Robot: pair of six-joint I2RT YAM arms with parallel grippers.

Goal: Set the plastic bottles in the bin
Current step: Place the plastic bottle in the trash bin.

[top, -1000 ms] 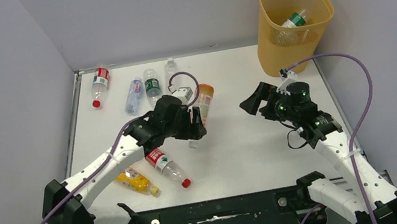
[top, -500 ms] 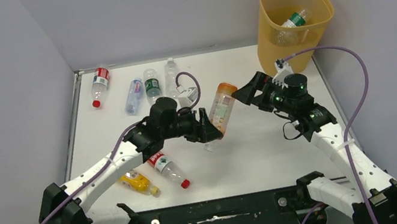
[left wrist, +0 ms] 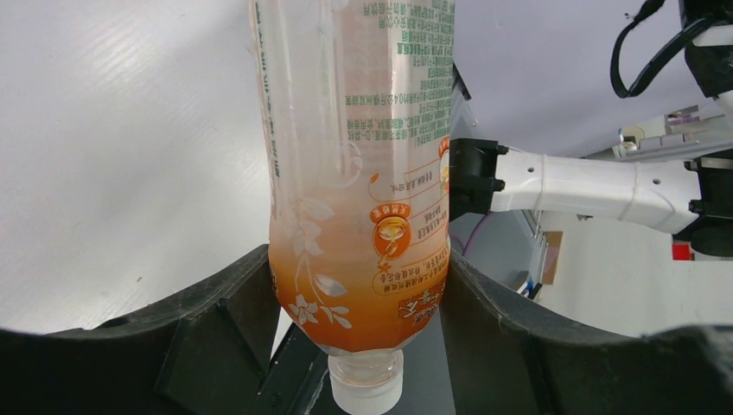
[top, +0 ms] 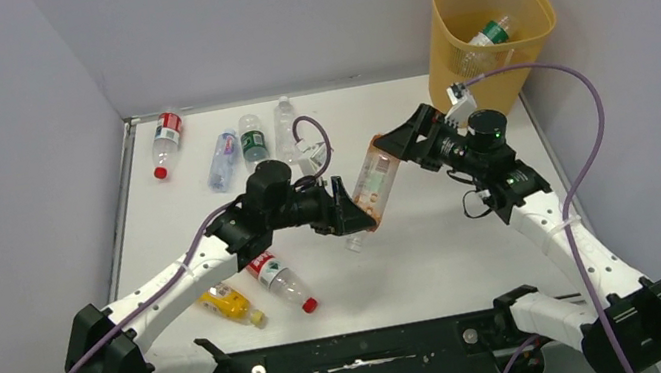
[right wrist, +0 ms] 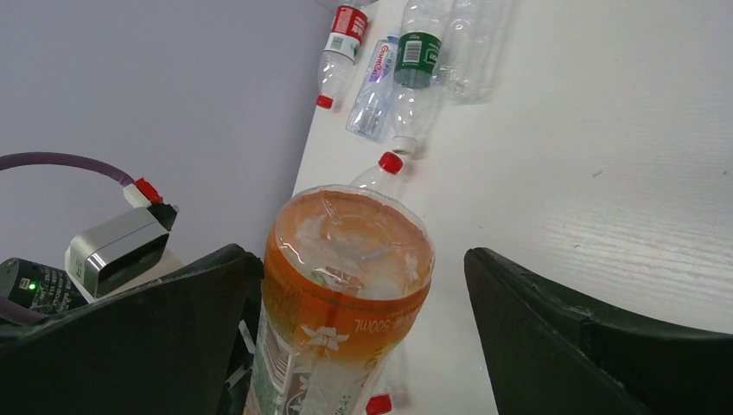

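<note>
Mid-handover: left jaws clamped the bottle [top: 372,179] near its neck; right jaws gaped around its base and should close next.

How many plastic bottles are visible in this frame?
9: four bottles at the far left, one under the left arm, two at the near left, an orange bottle in the left pincer, one in the bin; more may be hidden there.

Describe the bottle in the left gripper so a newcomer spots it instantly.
Look above the middle of the white table, left of the yellow-orange bin. The bottle sits cap-down in the left gripper, its base between the open jaws of the right gripper. Unlike the bottles lying flat, it is lifted, orange-tinted, white-capped.
</note>
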